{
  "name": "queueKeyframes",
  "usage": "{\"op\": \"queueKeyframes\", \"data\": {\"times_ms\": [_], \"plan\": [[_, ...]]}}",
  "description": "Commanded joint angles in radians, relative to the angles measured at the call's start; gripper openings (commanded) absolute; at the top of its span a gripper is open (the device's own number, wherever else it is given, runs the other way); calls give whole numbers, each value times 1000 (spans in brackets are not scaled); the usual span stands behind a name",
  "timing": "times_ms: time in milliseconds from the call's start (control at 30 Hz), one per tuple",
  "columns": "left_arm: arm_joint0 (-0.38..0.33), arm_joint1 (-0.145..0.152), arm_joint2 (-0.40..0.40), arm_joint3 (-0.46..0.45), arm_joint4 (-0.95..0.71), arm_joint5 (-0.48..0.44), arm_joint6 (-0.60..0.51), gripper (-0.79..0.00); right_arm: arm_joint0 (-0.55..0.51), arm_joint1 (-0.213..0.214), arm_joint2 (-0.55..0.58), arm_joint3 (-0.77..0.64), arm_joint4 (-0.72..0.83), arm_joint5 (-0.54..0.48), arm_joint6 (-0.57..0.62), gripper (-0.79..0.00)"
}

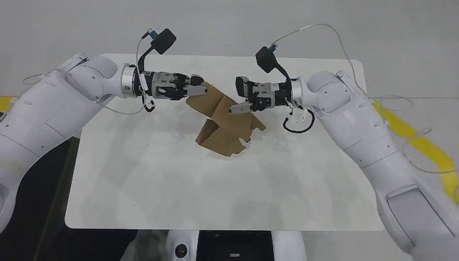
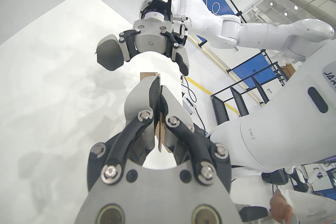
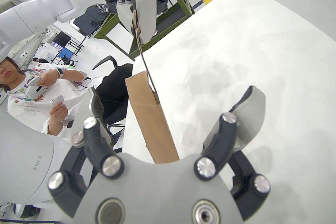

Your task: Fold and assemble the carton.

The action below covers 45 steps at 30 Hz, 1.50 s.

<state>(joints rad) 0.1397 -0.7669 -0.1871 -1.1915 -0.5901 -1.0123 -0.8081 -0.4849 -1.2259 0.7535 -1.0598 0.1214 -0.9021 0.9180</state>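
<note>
The carton [image 1: 224,123] blocks the table [image 1: 136,189] centre; its sides seem passable.

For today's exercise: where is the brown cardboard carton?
Top view: the brown cardboard carton is central over the white table, between the left gripper, shut on it, and the open right gripper.

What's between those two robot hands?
The brown carton. The left gripper has its fingers shut on one edge; the right gripper is open around it. Top view.
</note>
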Motion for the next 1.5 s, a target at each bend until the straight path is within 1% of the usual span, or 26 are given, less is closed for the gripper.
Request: {"op": "queueKeyframes", "data": {"times_ms": [0, 33, 100, 133, 300, 400, 500, 667, 700, 733, 767, 1000, 1033, 1067, 1267, 1467], "plan": [[-6, 2, 8, -1, -7, 0, 0, -785, 11, -1, -32, 3, 12, -11, -11, -126], [-8, 2, 12, 1, -11, 0, 0, -785, 18, -1, -49, 1, 18, -19, -19, -169], [-11, 3, 17, 1, -18, 0, 0, -785, 30, 0, -83, 5, 27, -31, -31, -311], [-11, 4, 17, 1, -20, 0, 0, -785, 37, 1, -100, 8, 31, -37, -37, -394], [-10, 6, 17, -3, -38, 0, 0, -785, 71, 6, -169, 36, 61, -61, -61, -406], [-11, 8, 17, -3, -36, 0, 0, -785, 90, 9, -204, 48, 80, -73, -73, -471], [-11, 10, 17, -6, -31, 0, 0, -785, 107, 13, -237, 57, 98, -85, -85, -514], [-11, 11, 17, -6, -26, 0, 0, -785, 131, 18, -286, 68, 126, -106, -106, -650], [-11, 12, 17, -6, -25, 0, 0, -785, 136, 19, -294, 70, 131, -110, -110, -690], [-11, 12, 17, -6, -25, 0, 0, -785, 140, 20, -302, 71, 138, -110, -110, -767], [-12, 12, 17, -7, -22, 0, 0, -785, 144, 21, -309, 72, 146, -110, -110, -785], [-13, 13, 17, -11, -15, 0, 0, -785, 163, 24, -343, 70, 183, -110, -110, -785], [-13, 13, 17, -16, -13, 0, 0, -446, 164, 25, -346, 70, 187, -110, -110, -785], [-16, 13, 17, -23, -9, 0, 0, 0, 166, 25, -349, 68, 189, -110, -110, -785], [-18, 20, 14, -40, -45, 0, 0, 0, 171, 30, -359, 62, 202, -110, -110, -785], [-20, 26, -4, -2, -84, 0, 0, 0, 171, 33, -363, 85, 226, -110, -110, -785]]}}
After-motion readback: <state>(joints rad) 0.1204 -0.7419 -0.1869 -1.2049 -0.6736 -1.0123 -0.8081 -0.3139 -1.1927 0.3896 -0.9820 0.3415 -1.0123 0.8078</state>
